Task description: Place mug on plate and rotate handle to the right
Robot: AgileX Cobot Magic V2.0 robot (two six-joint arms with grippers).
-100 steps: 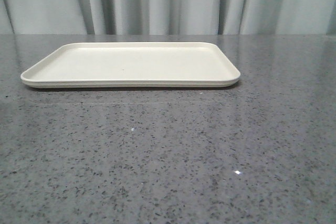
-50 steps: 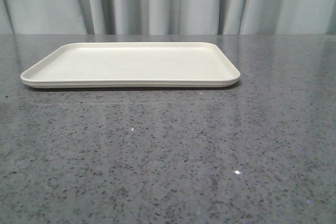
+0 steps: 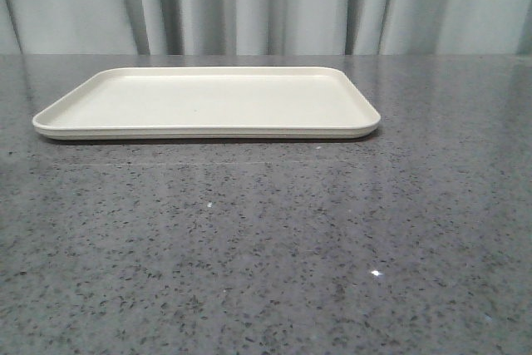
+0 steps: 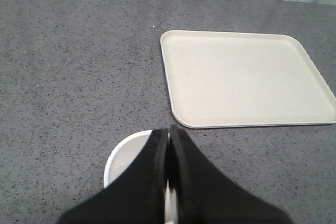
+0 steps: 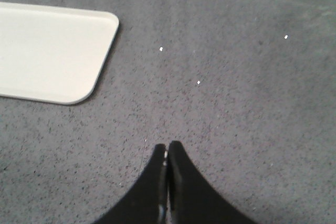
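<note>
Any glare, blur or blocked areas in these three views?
Front view: even light, small glints on the table, thin shadow under the plate. Left wrist view: shut left gripper hides most of the mug. Right wrist view: bright specks on the table, fingers dark and featureless.

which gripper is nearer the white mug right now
Left. The left gripper hangs right over the round white mug, its shut fingers crossing the rim. The right gripper, also shut, is over bare grey table, with no mug in its view.
</note>
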